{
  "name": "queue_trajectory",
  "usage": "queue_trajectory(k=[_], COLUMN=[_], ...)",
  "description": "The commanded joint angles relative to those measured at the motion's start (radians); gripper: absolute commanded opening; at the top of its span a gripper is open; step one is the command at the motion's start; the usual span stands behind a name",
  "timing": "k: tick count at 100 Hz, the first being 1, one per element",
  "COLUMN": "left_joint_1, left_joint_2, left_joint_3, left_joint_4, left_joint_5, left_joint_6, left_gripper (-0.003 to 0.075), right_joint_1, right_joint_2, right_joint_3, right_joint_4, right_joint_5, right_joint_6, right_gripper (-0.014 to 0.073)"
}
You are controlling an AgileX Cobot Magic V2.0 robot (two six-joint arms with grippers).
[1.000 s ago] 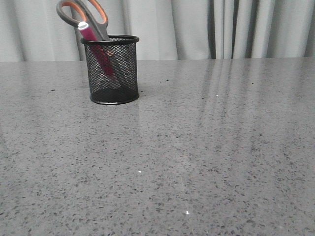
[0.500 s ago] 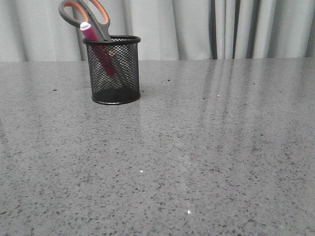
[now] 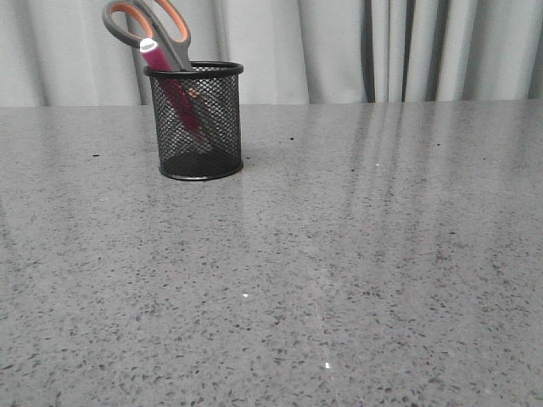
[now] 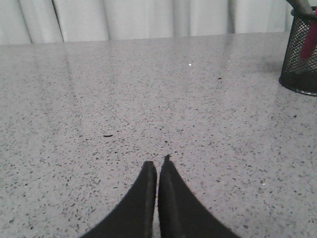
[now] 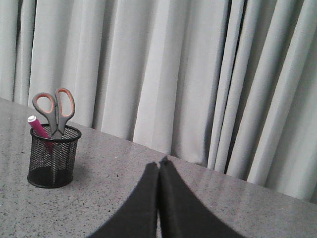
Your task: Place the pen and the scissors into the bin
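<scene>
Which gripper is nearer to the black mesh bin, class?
Left, most likely. The left gripper is shut low over the table, with the bin close by at its view's edge. The right gripper, also shut, sees the bin smaller and farther off.

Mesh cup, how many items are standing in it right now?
2. The scissors stand handles-up in the mesh cup, and the pink pen leans beside them. Anything shorter inside could be hidden.

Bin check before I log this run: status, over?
Left gripper shut, empty; right gripper shut, empty. Pen and scissors standing in the bin, handles up. Nothing in the way.
</scene>
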Motion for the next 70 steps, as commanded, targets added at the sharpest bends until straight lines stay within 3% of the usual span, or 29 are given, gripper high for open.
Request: queue_trajectory(k=[1,70], left_joint_1=[0.001,0.001], left_joint_2=[-0.032,-0.032], left_joint_3=[0.044,0.044], left_joint_4=[0.007,-0.034], left_joint_5=[-0.025,0.004], left_joint_6=[-0.012,-0.012], left_gripper=[-0.0019,-0.0019], right_joint_1=[0.000,0.000], right_joint_2=[0.012,0.012], right_joint_3=[-0.022,-0.022], right_joint_4=[-0.009,-0.009], right_joint_5=[-0.064,-0.064], right_joint_6=[0.001,0.001], right_gripper=[-0.0050,-0.0050])
